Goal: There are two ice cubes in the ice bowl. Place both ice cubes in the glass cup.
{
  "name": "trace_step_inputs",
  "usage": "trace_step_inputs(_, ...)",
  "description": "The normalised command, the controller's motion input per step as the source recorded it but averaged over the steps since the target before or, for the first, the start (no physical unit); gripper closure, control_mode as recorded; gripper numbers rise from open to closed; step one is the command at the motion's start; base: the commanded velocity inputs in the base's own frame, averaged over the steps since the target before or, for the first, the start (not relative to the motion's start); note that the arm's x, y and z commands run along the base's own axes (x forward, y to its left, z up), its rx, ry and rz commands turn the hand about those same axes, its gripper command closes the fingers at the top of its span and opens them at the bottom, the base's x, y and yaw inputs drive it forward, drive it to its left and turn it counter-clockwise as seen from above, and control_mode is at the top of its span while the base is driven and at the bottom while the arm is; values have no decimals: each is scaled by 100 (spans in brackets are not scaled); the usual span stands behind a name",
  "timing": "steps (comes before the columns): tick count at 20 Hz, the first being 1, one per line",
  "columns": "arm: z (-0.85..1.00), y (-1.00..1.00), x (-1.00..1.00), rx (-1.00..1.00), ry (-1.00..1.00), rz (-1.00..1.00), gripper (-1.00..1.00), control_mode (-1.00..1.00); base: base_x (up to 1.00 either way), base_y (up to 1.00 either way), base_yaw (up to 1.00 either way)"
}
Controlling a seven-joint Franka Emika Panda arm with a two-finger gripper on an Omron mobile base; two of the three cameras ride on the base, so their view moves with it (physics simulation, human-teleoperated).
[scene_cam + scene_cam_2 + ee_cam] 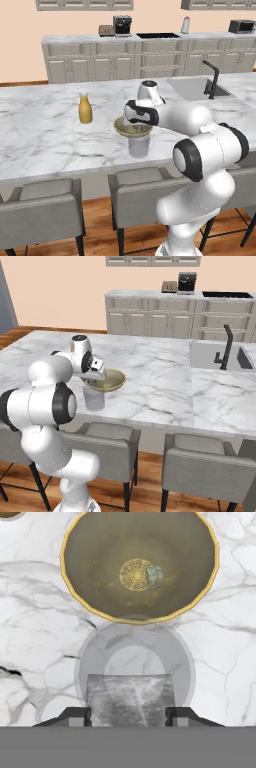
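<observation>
From the base cameras my gripper (128, 714) is in plain view, but the ice cube (130, 699) I carry is too small to make out there. In the hand view my fingers (75, 716) are closed on that pale cube, each tip pressed against one of its sides, and it hangs directly above the mouth of the glass cup (95, 652). The ice bowl (80, 587) touches the far side of the glass cup, and the other ice cube (155, 574) lies near the bowl's centre, faint against the greyish inside.
</observation>
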Motion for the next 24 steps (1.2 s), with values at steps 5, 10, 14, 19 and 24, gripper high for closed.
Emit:
trace_step_inputs(5,1,-6,20,0,0,0,100,-100,0,0,0)
trace_step_inputs(10,0,0,0,0,0,0,100,-100,0,0,0)
trace_step_inputs(14,0,0,0,0,0,0,100,-100,0,0,0)
trace_step_inputs(19,3,0,-17,0,15,0,100,-100,0,0,0)
trace_step_inputs(24,5,-3,0,2,26,0,100,-100,0,0,0)
